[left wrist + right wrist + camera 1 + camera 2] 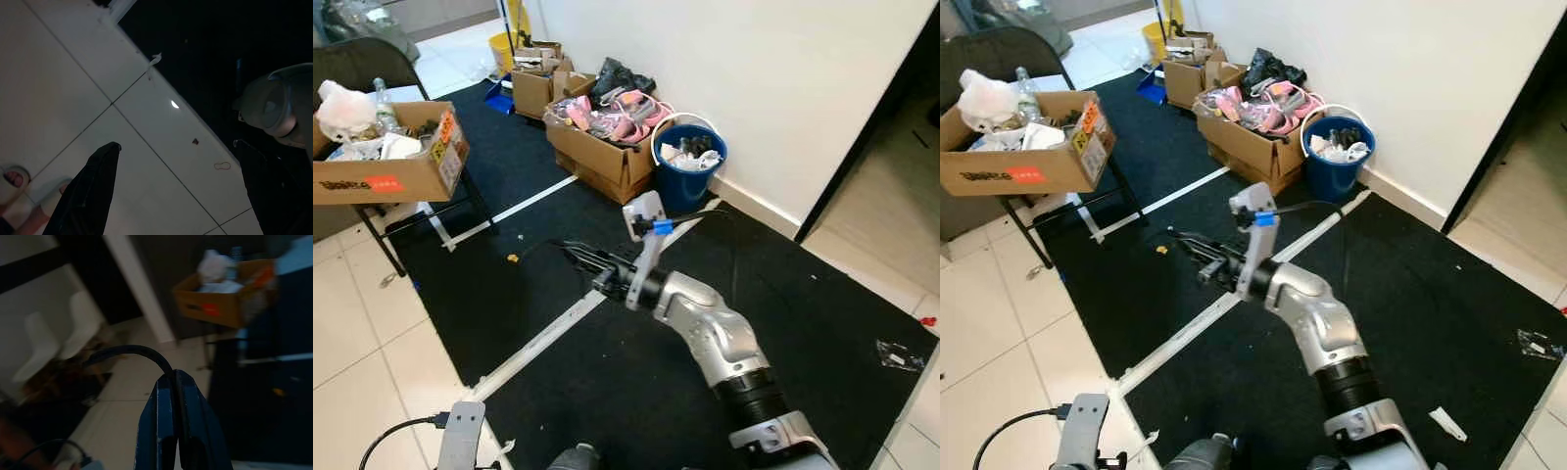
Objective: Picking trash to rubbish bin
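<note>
Right wrist view blurred: cardboard box [230, 298] and its contents are smeared but still recognisable. Small yellow scrap [513, 258] on the black mat [822, 323] is too small to identify. Left wrist view very dark; a person's slippered feet [19, 188] are cut off at the edge.

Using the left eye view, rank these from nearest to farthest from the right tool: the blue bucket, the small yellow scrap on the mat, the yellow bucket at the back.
1. Small yellow scrap: on the black mat, just to the left of the right tool.
2. Blue bucket: ahead and to the right, against the wall.
3. Yellow bucket: far back, beyond the cardboard boxes.
</note>
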